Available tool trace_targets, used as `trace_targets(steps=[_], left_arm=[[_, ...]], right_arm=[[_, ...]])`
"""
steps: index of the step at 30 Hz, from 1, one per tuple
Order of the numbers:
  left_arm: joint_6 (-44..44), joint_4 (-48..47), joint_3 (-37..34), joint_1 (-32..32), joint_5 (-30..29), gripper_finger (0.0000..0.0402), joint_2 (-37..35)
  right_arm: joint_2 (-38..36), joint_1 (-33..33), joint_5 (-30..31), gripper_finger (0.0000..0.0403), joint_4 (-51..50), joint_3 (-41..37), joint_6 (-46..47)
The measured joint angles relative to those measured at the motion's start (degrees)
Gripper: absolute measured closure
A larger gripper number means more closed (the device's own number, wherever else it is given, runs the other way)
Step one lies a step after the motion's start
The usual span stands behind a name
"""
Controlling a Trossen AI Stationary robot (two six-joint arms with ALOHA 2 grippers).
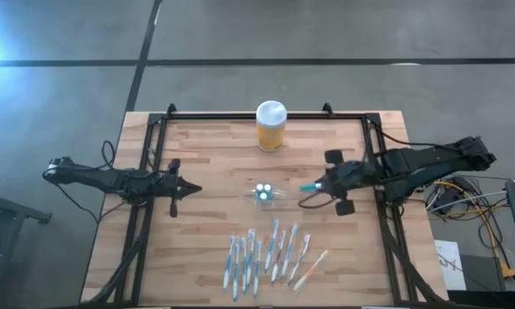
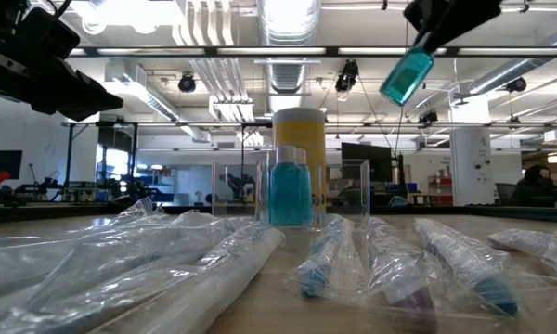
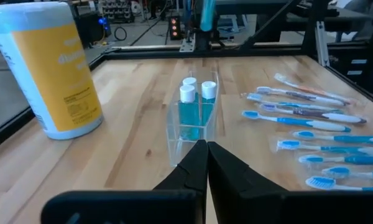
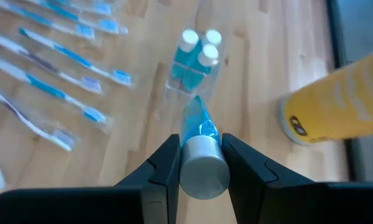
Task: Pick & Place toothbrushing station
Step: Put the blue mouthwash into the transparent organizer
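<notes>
The toothbrushing station (image 1: pixel 267 195) is a low see-through holder standing on its base mid-table, with small blue white-capped bottles in it (image 4: pixel 196 59). My right gripper (image 1: pixel 318 186) hovers just to its right, shut on another small blue bottle (image 2: pixel 407 76) high above the table. My left gripper (image 1: pixel 189 189) waits shut to the left of the station (image 3: pixel 196 118), touching nothing. My right gripper pinches the small blue bottle at its capped end (image 4: pixel 203 169) between its two fingers. The fingers slant down from the table's right side, and the bottle lies along them. Its blue body (image 4: pixel 198 124) sticks out past the fingertips toward the station, tilted and lifted clear.
A yellow jar with a white lid (image 1: pixel 271 126) stands at the table's far edge behind the station. Several toothbrushes in clear wrappers (image 1: pixel 266 257) lie in a row near the front edge. A dark frame (image 1: pixel 154 129) borders the wooden tabletop.
</notes>
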Motion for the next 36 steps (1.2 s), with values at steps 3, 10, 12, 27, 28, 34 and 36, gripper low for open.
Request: trace_targets(steps=[3, 10, 12, 27, 28, 34, 36], left_arm=[[0.0, 0.1, 0.0, 0.0, -3.2, 0.0388, 0.0], [-0.2, 0.4, 0.0, 0.0, -10.6, 0.0388, 0.0], [-0.5, 0.4, 0.0, 0.0, -10.6, 0.0388, 0.0], [-1.9, 0.0, 0.0, 0.0, -10.3, 0.0388, 0.0], [-1.9, 0.0, 0.0, 0.0, -10.3, 0.0388, 0.0], [-2.3, -1.2, 0.0, 0.0, -10.3, 0.0388, 0.0], [-3.1, -1.4, 0.0, 0.0, -10.1, 0.0388, 0.0]], right_arm=[[4.4, -2.2, -2.6, 0.0314, -0.3, 4.3, 0.1], [20.9, -4.7, -4.8, 0.0314, -12.5, 21.0, -7.5], [25.9, -5.7, -5.6, 0.0314, -16.2, 26.3, -9.0], [50.5, -7.3, -7.9, 0.0314, -31.4, 55.0, -24.0], [51.1, -7.3, -8.3, 0.0314, -31.9, 56.4, -24.4], [56.2, -7.3, -9.4, 0.0314, -34.3, 61.5, -28.4], [57.8, -7.5, -9.8, 0.0314, -36.5, 62.7, -29.0]])
